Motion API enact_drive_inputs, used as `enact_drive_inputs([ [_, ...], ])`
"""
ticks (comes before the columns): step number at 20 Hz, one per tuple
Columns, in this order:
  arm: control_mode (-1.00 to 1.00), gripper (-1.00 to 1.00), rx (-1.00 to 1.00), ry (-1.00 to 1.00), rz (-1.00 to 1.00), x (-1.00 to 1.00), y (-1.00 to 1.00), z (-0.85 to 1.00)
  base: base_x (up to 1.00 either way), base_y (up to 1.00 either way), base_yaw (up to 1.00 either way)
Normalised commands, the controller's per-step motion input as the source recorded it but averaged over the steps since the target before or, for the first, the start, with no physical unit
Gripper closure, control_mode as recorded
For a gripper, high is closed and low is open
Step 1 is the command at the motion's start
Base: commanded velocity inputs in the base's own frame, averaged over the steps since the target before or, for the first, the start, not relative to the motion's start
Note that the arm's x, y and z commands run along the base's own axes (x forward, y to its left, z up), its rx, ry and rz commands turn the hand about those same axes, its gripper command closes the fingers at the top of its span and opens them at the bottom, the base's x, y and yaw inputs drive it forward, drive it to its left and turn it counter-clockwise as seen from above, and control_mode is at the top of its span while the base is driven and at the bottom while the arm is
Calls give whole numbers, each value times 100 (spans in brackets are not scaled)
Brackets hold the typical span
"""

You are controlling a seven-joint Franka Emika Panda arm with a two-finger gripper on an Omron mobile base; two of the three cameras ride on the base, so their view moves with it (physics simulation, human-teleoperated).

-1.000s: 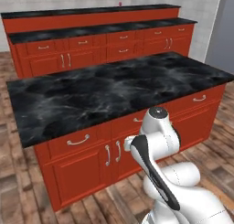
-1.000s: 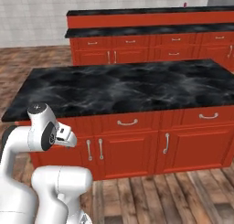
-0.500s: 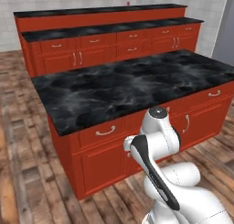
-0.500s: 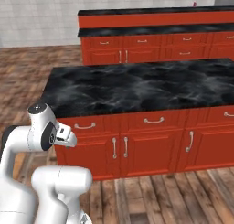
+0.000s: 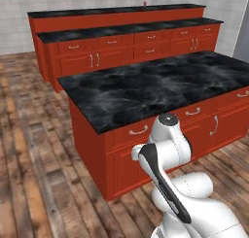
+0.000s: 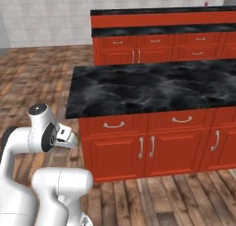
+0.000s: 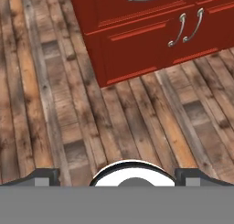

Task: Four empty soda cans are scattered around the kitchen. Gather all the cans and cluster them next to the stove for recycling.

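Camera has swung left past the island [image 5: 146, 86]; hand [image 7: 116, 175] spread wide, holding nothing, above floor [image 7: 55, 104].

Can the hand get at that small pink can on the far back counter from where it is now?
Probably not: the can stands far off, with the island between it and the folded arm; the open hand points at the floor.
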Motion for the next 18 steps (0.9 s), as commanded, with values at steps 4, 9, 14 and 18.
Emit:
enact_drive_inputs([
  [4, 100, -100, 0, 0, 0, 0, 0, 0, 0, 75, 0],
  [9, 100, -100, 0, 0, 0, 0, 0, 0, 0, 75, 0],
  [14, 100, -100, 0, 0, 0, 0, 0, 0, 2, 73, 0],
  [18, 100, -100, 0, 0, 0, 0, 0, 0, 2, 69, 1],
])
